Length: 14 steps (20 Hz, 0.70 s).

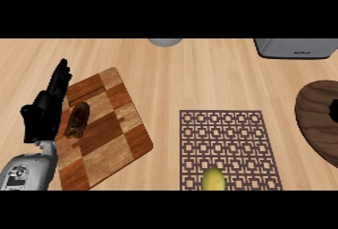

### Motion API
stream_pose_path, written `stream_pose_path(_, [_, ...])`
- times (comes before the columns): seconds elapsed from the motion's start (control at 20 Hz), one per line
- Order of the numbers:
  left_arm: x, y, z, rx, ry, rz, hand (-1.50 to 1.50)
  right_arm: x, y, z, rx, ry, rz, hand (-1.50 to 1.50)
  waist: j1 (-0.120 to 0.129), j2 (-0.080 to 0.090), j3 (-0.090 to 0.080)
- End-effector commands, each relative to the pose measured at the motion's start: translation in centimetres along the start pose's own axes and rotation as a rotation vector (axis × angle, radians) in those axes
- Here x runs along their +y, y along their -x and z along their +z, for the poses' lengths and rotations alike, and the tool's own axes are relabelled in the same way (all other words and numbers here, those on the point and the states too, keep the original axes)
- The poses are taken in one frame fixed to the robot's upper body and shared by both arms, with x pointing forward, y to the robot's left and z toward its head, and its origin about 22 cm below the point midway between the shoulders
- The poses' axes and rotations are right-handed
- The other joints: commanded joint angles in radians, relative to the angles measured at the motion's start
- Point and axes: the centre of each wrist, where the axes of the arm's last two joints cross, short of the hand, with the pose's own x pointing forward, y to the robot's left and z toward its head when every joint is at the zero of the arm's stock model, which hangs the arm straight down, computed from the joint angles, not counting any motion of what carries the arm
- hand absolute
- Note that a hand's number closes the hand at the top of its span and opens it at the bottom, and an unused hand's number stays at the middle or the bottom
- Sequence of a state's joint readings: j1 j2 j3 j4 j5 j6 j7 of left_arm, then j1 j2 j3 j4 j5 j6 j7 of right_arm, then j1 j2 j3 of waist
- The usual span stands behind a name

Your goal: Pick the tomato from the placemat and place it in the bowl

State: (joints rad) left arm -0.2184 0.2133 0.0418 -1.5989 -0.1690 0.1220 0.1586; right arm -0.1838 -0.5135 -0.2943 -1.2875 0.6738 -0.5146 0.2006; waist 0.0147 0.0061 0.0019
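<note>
At the view's right edge, a dark wooden bowl [315, 132] is cut off by the frame; the part of its inside that shows is bare wood. A sliver of black at that same edge, over the bowl, looks like the right hand [333, 112], but too little shows to tell its pose. Left of the bowl and apart from it lies a brown lattice placemat [228, 138]. On the placemat's near edge sits a rounded yellow-green fruit [213, 180], half cut off by the frame's lower edge. Further left lies a checkered wooden cutting board [112, 134], set at an angle, with a dark brown oblong item [78, 120] on it. The left hand [41, 117] hangs at the board's left edge just beside that item, its fingers [61, 78] straight and close together, holding nothing. The tabletop [198, 71] is pale wood; at its far side stand a grey appliance [297, 48] and a grey round object [165, 42].
</note>
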Motion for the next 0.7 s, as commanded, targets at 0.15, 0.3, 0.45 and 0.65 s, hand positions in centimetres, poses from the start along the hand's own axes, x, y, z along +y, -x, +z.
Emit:
stream_pose_path(0.15, [0.5,-0.2,0.0,-0.024,0.019,-0.008,0.0,1.8,6.1,-3.5,0.072,0.013,0.075,1.5,0.021,0.007,0.002])
stream_pose_path(0.3, [1.3,-0.6,-0.9,-0.008,0.025,0.01,0.0,3.3,6.5,-3.1,0.171,-0.069,-0.059,1.5,0.014,0.005,0.002])
stream_pose_path(0.45, [0.1,-0.5,0.4,-0.02,0.031,0.007,0.0,3.4,6.7,-4.1,0.161,-0.143,-0.131,-1.5,0.027,0.007,0.003])
stream_pose_path(0.65, [-0.3,-0.1,0.5,-0.019,0.027,0.005,0.0,3.4,8.3,-3.7,0.104,-0.168,-0.263,-1.5,0.023,0.008,0.004])
